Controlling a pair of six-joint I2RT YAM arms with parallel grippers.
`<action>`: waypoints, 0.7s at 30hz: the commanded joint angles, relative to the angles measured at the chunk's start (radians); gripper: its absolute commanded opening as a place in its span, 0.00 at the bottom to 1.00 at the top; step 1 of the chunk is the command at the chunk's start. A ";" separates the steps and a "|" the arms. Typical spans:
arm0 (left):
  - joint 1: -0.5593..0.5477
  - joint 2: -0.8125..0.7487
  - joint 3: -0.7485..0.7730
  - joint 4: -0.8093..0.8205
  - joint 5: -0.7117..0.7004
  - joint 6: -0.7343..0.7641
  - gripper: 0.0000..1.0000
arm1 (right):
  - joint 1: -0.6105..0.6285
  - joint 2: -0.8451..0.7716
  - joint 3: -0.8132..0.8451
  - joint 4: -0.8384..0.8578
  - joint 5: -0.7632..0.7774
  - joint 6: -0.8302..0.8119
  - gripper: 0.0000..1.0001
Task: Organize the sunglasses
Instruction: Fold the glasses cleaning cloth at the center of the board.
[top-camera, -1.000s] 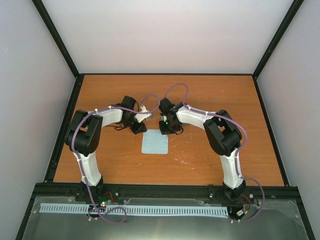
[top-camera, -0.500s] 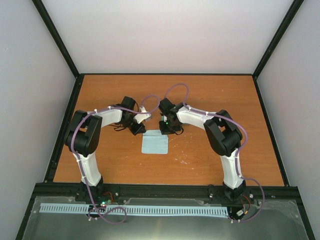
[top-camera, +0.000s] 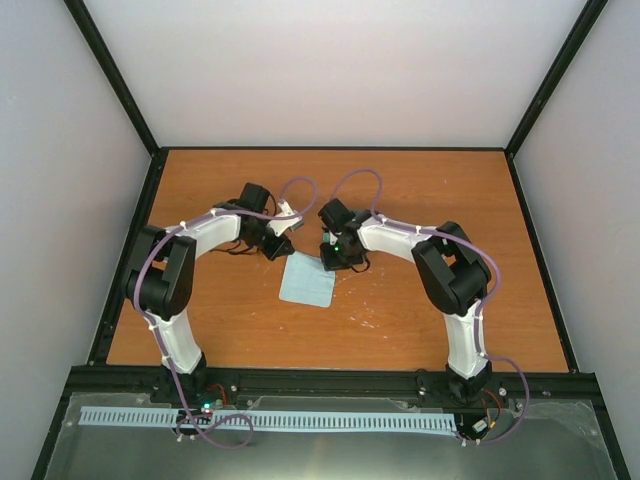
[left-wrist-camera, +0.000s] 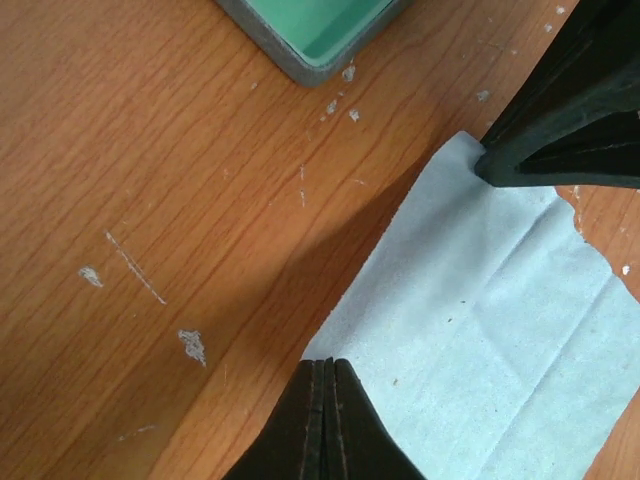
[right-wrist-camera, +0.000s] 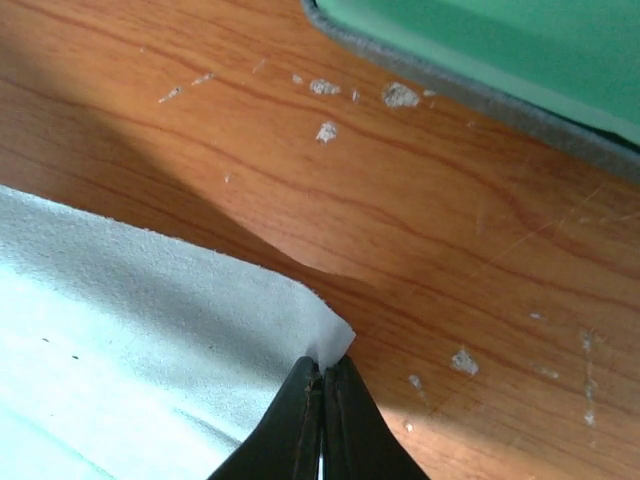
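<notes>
The sunglasses are hidden in every view, so I cannot tell where they are. My left gripper (left-wrist-camera: 322, 372) is pinched tight on one far corner of the cloth (top-camera: 308, 282). My right gripper (right-wrist-camera: 322, 378) is pinched tight on the neighbouring corner. The cloth rests on the table (top-camera: 430, 190), near the case (left-wrist-camera: 300, 62).

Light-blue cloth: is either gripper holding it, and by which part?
Both hold the cloth. The left gripper is shut on its far-left corner, and the right gripper is shut on its far-right corner. Each pinches only the corner tip.
</notes>
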 joint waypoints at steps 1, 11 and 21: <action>0.004 -0.045 0.001 0.001 0.021 -0.022 0.00 | -0.001 -0.059 -0.038 0.040 -0.001 0.006 0.03; 0.005 -0.079 -0.057 0.027 0.023 -0.032 0.00 | -0.001 -0.170 -0.166 0.187 -0.018 0.017 0.03; 0.004 -0.121 -0.090 0.051 0.044 -0.039 0.00 | 0.002 -0.194 -0.234 0.243 -0.055 -0.006 0.03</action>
